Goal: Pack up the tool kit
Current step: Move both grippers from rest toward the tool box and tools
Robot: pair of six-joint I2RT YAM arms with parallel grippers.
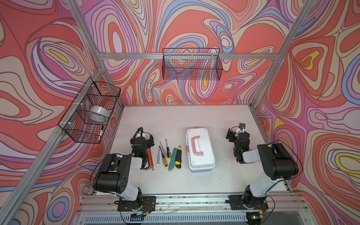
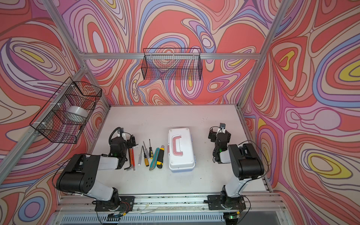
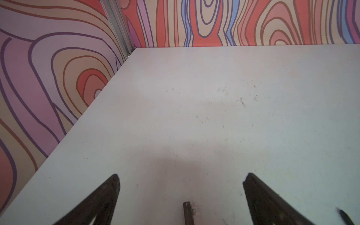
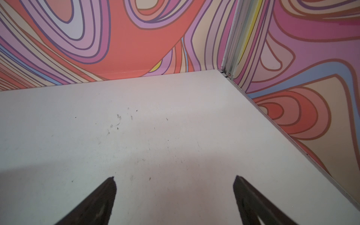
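The left tool is hovering with its jaws spread wide, grasping nothing, low over the bare surface. The right tool is waiting likewise released and empty, well apart on the other side. Between them the white box is sitting with its lid down and its pink handle lying flat, so it is probably needing opening first. Just beside the left tool, the hex keys, screwdrivers and utility knives are lying in a parallel row, seemingly laid out for one-by-one picking.
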